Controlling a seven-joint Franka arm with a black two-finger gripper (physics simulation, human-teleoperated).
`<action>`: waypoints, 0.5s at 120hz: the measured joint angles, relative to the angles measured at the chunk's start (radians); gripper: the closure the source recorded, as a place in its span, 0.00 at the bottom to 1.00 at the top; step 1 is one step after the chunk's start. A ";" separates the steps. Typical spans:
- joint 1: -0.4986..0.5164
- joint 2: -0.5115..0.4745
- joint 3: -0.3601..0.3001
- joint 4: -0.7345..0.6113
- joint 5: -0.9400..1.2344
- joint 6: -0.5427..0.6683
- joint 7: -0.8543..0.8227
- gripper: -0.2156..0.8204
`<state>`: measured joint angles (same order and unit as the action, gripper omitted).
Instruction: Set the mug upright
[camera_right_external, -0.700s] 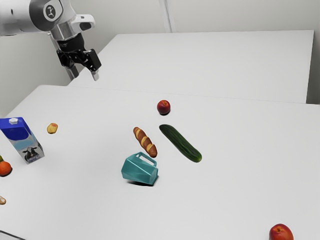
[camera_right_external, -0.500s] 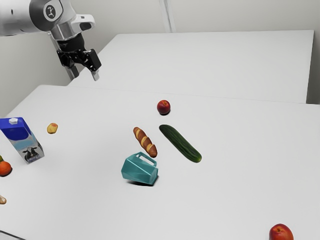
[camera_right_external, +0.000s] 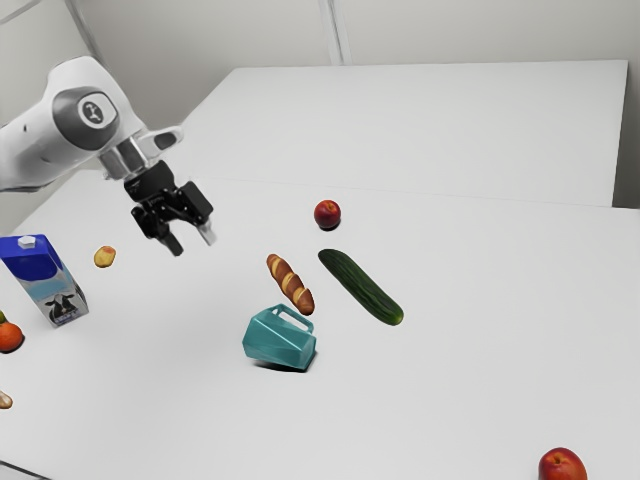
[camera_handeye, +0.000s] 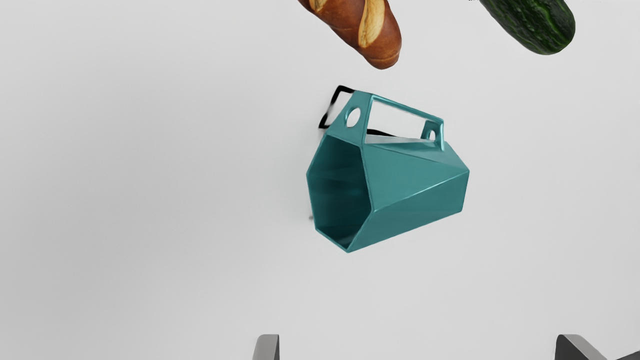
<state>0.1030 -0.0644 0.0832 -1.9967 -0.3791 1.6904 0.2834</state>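
Mug (camera_right_external: 278, 343): lay on its side on the table (camera_right_external: 420, 400), with mouth turned toward the exterior view's left and handle on the far side.
Bread roll (camera_right_external: 290, 284): lay just beyond the handle.
Cucumber (camera_right_external: 360, 287): lay farther to the exterior view's right.
Gripper (camera_right_external: 191, 243): hung above the table, far and to the exterior view's left of the mug, with fingers spread apart, released.
Milk carton (camera_right_external: 47, 285): stood at the exterior view's left.

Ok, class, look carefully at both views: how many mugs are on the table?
1. The teal mug lies on its side on the table, near the bread roll, handle toward it. Another could be hidden behind the milk carton.
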 joint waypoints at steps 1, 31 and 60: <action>0.004 -0.002 0.000 -0.011 -0.010 0.006 0.005 0.21; 0.046 0.008 0.003 -0.209 -0.229 0.148 0.141 0.21; 0.002 0.104 -0.002 -0.270 -0.387 0.249 0.265 0.21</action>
<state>0.1053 0.0395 0.0815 -2.2671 -0.7657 1.9392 0.5485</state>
